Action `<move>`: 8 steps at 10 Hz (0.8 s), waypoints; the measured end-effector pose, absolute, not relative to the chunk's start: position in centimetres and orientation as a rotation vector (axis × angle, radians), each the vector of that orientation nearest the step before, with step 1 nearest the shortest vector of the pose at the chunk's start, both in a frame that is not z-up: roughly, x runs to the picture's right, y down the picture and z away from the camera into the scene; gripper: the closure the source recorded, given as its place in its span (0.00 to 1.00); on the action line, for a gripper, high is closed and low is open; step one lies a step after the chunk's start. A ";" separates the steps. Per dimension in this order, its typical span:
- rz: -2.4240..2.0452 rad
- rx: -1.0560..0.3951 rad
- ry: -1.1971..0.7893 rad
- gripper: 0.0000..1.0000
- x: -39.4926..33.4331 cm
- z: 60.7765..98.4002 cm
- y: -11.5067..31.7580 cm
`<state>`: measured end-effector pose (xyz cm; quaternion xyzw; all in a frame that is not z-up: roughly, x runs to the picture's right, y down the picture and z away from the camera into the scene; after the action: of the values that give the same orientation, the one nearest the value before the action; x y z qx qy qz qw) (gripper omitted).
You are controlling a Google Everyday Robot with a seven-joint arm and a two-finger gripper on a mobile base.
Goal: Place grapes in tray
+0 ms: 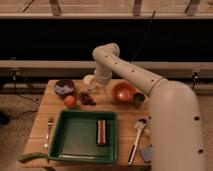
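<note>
The grapes (87, 98) are a small dark reddish-purple bunch lying on the wooden table, between the round orange fruit (69, 101) and the orange bowl (124, 92). The dark-green tray (75, 137) sits in front of them at the table's near side, with a reddish-brown bar (101, 132) lying in it. My gripper (97, 89) hangs down from the white arm just above and slightly right of the grapes, next to a white cup (89, 79).
A dark purple bowl (64, 87) stands at the back left. A small dark cup (138, 98) is right of the orange bowl. A fork (49, 131) and a green vegetable (32, 157) lie left of the tray. A utensil (136, 137) and a blue sponge (146, 152) lie right of it.
</note>
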<state>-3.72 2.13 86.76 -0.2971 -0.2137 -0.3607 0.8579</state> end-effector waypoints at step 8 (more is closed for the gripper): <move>-0.864 -0.708 -0.494 0.20 -9.5 92.2 5.2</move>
<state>-9.50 5.19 92.19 -0.3325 -0.2320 -0.4058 0.8191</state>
